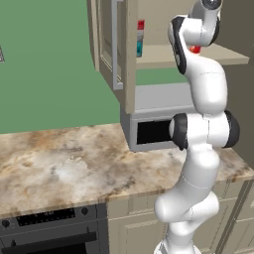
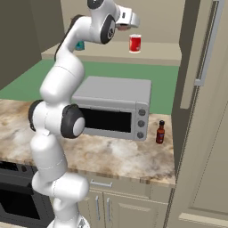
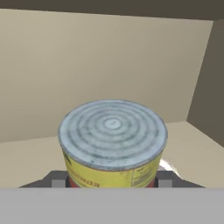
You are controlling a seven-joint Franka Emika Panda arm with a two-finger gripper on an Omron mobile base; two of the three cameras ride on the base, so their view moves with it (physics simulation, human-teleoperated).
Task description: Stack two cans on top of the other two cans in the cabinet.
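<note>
Desk (image 2: 111,156): marbled top, carrying a grey microwave (image 2: 113,107) and a small dark sauce bottle (image 2: 160,132) just to its right; no cans on it.
Gripper (image 3: 113,183): raised to shelf height inside the cabinet (image 1: 130,54); the hand view has its two dark tips either side of a yellow-labelled can (image 3: 113,144) with a grey ringed lid. Jaws appear closed on this can, contact taken as likely, not certain.
Shelf (image 2: 156,51): flat tan board, above the microwave.
Bright red can (image 2: 135,43): upright on the shelf, right of the gripper, nothing on top of it.
Teal can (image 1: 139,48): at the left end of the shelf, with a red-and-grey can (image 1: 141,29) standing on it.
Progress: one stack judged complete. Remaining: set the held can on the bright red can and release.
</note>
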